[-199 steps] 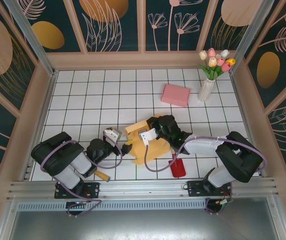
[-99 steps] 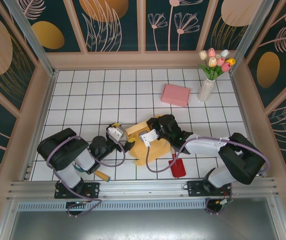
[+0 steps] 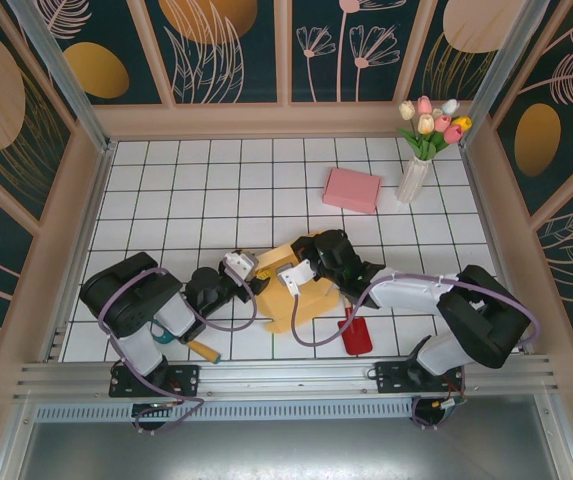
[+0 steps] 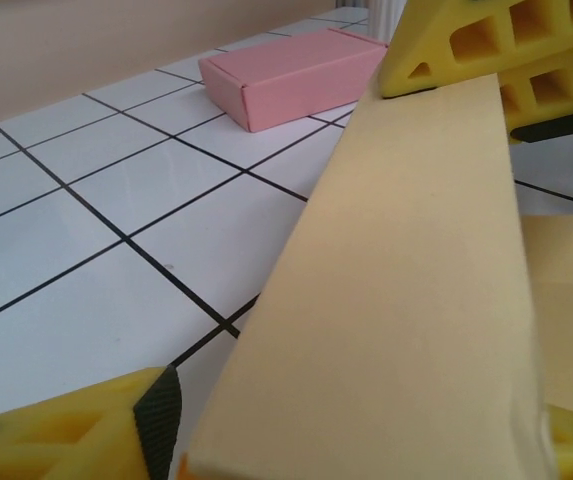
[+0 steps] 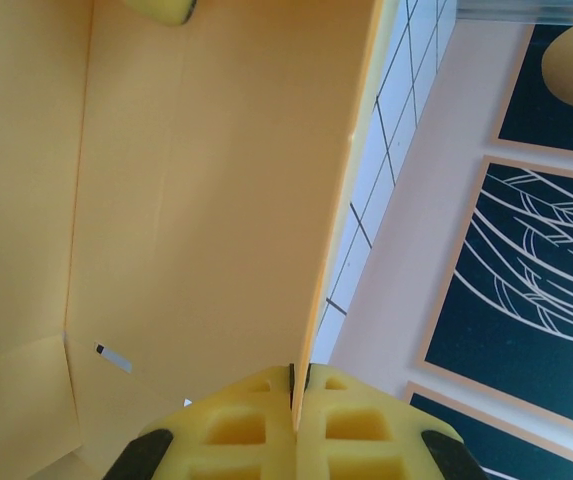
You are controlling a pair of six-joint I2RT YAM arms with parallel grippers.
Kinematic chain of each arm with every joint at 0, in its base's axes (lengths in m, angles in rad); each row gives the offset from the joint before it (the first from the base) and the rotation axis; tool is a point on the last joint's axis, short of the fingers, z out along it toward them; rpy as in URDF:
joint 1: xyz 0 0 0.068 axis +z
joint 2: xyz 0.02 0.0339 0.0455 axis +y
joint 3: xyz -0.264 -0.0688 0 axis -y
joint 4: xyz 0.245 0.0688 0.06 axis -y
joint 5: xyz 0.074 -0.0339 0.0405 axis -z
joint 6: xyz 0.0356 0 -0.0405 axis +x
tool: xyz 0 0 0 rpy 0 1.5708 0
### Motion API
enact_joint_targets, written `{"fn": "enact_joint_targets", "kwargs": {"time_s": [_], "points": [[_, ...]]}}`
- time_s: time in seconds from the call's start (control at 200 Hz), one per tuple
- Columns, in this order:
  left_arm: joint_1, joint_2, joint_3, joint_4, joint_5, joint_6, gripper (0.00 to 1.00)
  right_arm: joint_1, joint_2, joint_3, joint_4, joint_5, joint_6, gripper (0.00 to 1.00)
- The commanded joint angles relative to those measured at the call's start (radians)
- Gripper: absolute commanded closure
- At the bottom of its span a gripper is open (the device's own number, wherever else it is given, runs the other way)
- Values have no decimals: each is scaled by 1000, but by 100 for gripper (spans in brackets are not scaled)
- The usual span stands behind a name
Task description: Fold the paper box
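Leftward of the box [image 3: 306,298], the left gripper [image 3: 254,280] was already beside the near-left flap and has edged a little closer over the last second. The right gripper [image 3: 301,268] has not shifted. The box lies half-formed on the table [image 3: 166,200], near the arm bases and between the two grippers. The left fingers [image 4: 76,435] stand spread on either side of the flap; whether they yet bite cannot be told. The right fingers [image 5: 236,430] are pressed together on the thin edge of an upright wall [image 5: 216,200].

The step looks to be raising that flap. To do it well, the left should close squarely on the flap, then swing it about its crease and not drag it. Meanwhile the right steadies the wall so the box does not skid.

The left wrist view shows the flap lying between the fingers, with the pink box [image 4: 291,70] beyond; from above that contact is too small to read. The right wrist view shows the pinch and the box's inner face. From above one also sees the vase [image 3: 413,180], far off and well apart.
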Motion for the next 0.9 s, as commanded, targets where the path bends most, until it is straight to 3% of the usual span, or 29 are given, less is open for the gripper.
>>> {"fn": "enact_joint_targets", "kwargs": {"time_s": [0.0, 0.31, 0.46, 0.636, 0.801, 0.861, 0.896], "points": [[8, -5, 21, -14, -11, 17, 44, 22, 45, -26, -222, -49, -30, 100], [7, -7, 51, -47, -9, -19, 64, 31, 55, -17, -212, -42, -20, 100], [7, 1, 60, -46, -31, -46, 69, 38, 59, -17, -214, -33, -17, 100], [5, 19, 81, -55, -78, -88, 60, 45, 73, -18, -187, -7, -12, 100], [-13, 8, 90, -54, -117, -144, 59, 48, 91, -12, -152, 14, 4, 100], [-23, -12, 90, -73, -108, -155, 52, 44, 95, -6, -154, 8, 17, 100], [-28, -25, 85, -83, -103, -158, 43, 41, 94, -2, -154, 5, 26, 100]]}}
